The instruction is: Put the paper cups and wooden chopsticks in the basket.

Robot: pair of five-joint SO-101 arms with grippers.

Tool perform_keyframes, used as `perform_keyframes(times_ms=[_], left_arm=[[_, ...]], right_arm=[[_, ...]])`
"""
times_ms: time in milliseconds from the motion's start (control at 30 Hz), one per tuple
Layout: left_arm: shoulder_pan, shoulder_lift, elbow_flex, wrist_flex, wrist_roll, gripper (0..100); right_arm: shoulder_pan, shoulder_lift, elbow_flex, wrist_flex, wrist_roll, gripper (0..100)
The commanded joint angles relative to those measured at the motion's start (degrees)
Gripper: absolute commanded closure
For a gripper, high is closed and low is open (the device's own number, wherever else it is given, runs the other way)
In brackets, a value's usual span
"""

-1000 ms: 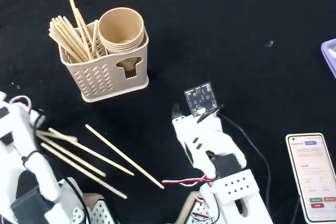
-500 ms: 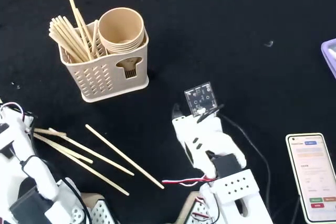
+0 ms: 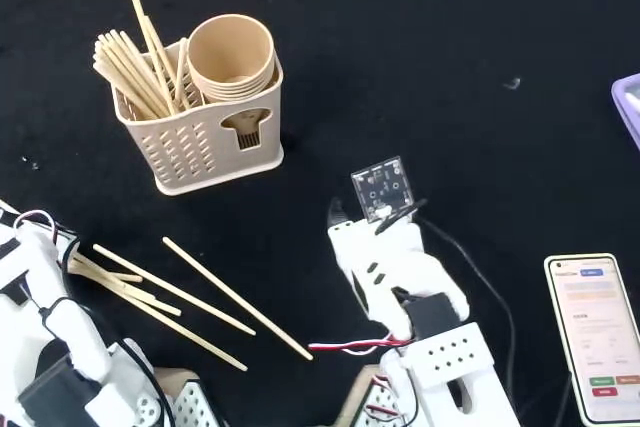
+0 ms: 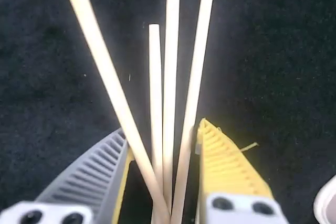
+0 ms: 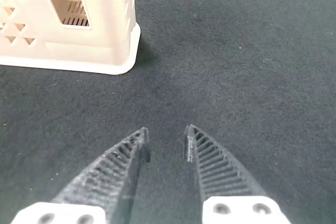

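Four loose chopsticks point(image 4: 169, 77) now sit bunched between the jaws of your left gripper point(image 4: 163, 129), which are still closing around them. A second ago those sticks lay fanned out wider on the near left of the table point(image 3: 450, 67). Your left arm has pulled back toward the near edge and drawn the ends together. But I think you don't have a firm hold yet. Two chopsticks lie just to the right of them, not held. The basket point(image 3: 205, 142) stands at the far left and already holds the paper cups point(image 3: 231, 52) and a bundle of sticks point(image 3: 130, 62). Your right gripper point(image 5: 166, 129) has not moved. Its jaws are a little apart with nothing in them. The table is covered in black cloth. A phone point(image 3: 594, 337) lies at the near right, and a purple thing point(image 3: 628, 105) pokes in at the right edge.
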Motion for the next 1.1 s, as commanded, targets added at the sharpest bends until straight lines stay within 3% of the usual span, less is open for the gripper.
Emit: perform_keyframes(times_ms=[0, 167, 533, 733, 867, 1067], left_arm=[[0.48, -0.35, -0.4, 0.35, 0.09, 83], [0.57, -0.35, -0.48, 0.26, -2.2, 96], [-0.75, -1.05, -4.97, 1.67, -2.55, 97], [-9.45, -0.97, -15.78, 10.9, -2.73, 97], [-14.46, -0.26, -17.63, 11.52, -7.56, 97], [-17.36, -0.26, -8.75, 11.16, -16.88, 96]], right_arm=[[0.88, -1.1, -0.48, -1.41, 0.62, 88.1], [0.88, -1.1, -0.48, -1.41, 0.62, 88.1], [0.88, -1.1, -0.48, -1.41, 0.62, 88.1], [0.79, -1.1, -0.48, -1.41, 0.62, 88.1], [0.79, -1.1, -0.48, -1.49, 0.62, 88.1], [0.79, -1.1, -0.48, -1.49, 0.62, 88.1]])
